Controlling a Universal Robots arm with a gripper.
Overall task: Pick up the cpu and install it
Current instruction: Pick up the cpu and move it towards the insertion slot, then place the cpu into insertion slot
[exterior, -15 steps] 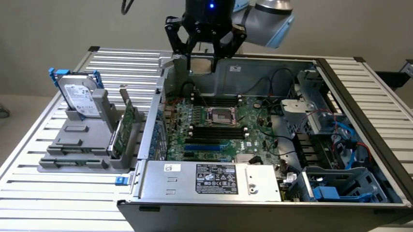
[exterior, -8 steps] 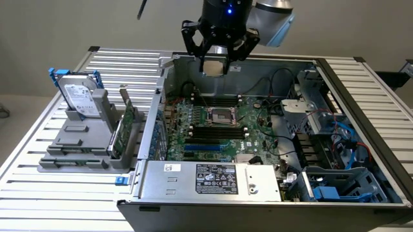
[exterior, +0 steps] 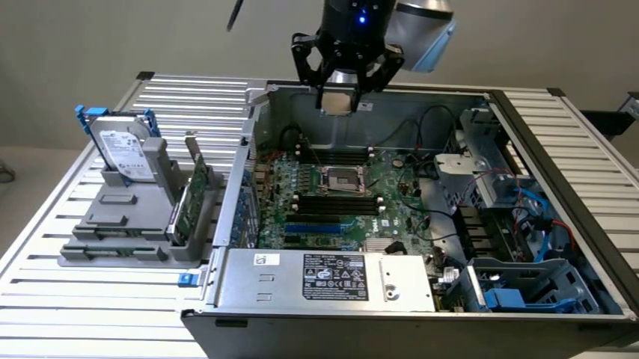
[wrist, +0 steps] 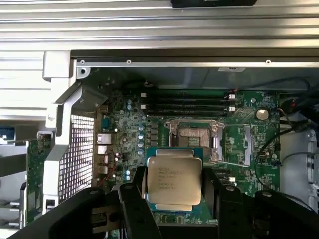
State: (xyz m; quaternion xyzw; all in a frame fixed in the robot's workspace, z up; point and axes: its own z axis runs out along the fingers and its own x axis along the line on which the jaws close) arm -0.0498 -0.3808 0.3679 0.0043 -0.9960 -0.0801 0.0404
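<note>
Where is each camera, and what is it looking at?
Exterior view: off the arm, high up, looking down into the open case; the arm and the gripper holding the cpu show.
Wrist view: on the wrist, looking past the fingers and cpu at the motherboard.
Both show the cpu, gripper and socket.

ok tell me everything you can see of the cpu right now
The cpu is a small flat square chip. Its dull silver metal lid carries faint printed text, and a thin green board edge shows around it. The gripper holds it, with black fingers pressing on two opposite sides and nothing else touching it. In the exterior view it hangs in the air over the open computer case, above the motherboard and apart from the socket.
</note>
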